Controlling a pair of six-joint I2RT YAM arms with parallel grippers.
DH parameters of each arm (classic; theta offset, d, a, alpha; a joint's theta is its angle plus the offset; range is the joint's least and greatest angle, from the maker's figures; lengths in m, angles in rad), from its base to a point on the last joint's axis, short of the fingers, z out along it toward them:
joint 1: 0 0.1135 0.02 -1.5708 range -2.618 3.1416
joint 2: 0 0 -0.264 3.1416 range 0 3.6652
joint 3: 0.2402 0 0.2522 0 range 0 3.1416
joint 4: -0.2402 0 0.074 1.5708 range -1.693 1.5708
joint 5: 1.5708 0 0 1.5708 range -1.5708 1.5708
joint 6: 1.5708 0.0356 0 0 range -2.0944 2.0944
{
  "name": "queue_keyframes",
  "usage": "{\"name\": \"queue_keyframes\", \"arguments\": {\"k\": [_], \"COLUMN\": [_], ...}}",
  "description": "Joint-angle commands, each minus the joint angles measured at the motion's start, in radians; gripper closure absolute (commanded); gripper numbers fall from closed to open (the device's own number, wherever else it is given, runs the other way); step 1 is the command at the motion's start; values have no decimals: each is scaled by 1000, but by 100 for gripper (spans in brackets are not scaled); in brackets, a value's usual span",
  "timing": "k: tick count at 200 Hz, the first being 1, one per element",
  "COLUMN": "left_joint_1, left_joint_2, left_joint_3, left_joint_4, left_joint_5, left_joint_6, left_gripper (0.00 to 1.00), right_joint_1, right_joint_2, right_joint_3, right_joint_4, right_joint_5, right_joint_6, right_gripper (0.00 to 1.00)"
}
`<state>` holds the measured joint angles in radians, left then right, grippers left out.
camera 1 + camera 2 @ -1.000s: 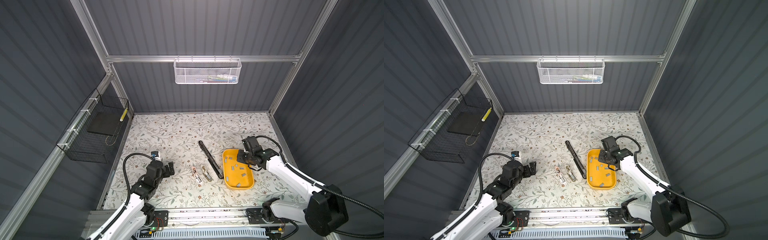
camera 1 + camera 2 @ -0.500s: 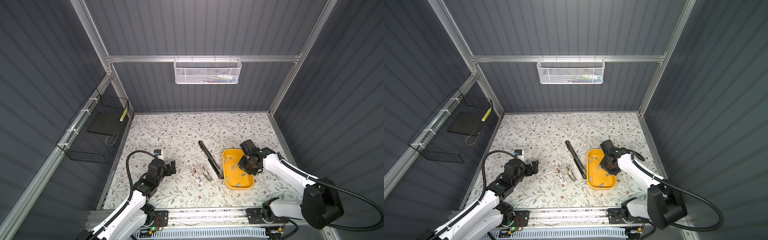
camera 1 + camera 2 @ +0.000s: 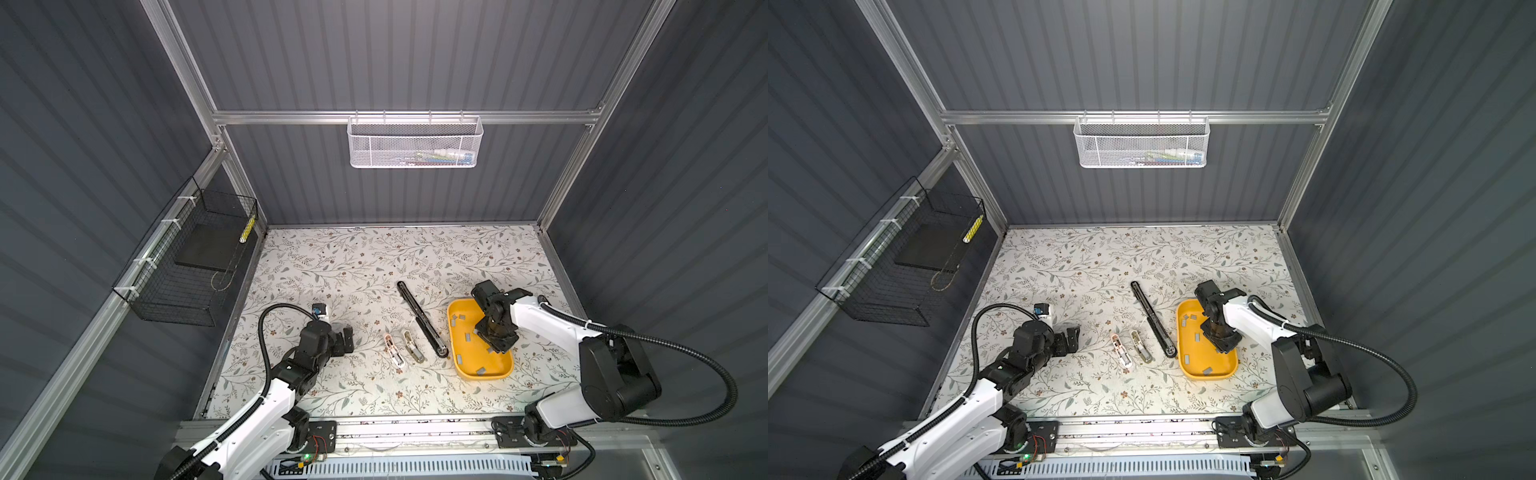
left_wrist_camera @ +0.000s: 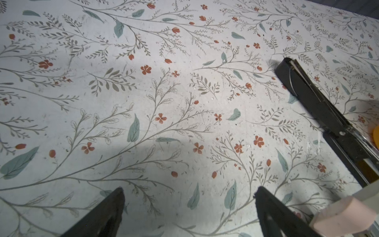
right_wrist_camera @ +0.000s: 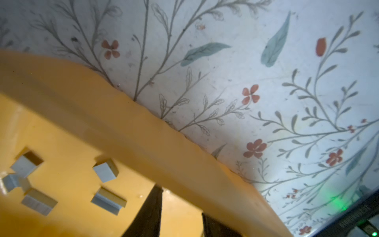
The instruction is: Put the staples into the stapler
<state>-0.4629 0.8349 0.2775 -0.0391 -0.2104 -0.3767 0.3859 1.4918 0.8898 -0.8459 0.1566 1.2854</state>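
yellow plastic tray [image 5: 123, 123] holds the small grey metal staple strips [image 5: 108, 200]. my right gripper [image 5: 181, 202] hangs inside by its wall, fingers parted on nothing; the nearest strip lies just beside them, away from the wall, long axis roughly toward them. left gripper [image 4: 188, 205], spread wide and empty, sits well apart.

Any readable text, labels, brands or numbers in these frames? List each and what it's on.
No text can be read in any view.
Dark strip, right wrist view: raised lettering, too blurred to read.
White mesh basket: labels on the items inside, too small.
Yellow strip in the black wire basket: dark marks, too small.
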Motion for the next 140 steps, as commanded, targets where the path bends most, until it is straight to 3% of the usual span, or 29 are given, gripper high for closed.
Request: {"name": "queue_keyframes", "arguments": {"k": [1,140], "left_joint_1": [0,1], "left_joint_2": [3,31], "left_joint_3": [35,46], "left_joint_4": [15,17], "left_joint_5": [14,22], "left_joint_6": [2,5], "left_gripper": [0,0], "right_joint_1": [-3,-2], "right_joint_2": [4,63], "right_joint_3": [46,-52], "right_joint_4": [-56,14], "right_joint_5": [40,54], "right_joint_6": [23,57], "right_gripper": [64,62]}}
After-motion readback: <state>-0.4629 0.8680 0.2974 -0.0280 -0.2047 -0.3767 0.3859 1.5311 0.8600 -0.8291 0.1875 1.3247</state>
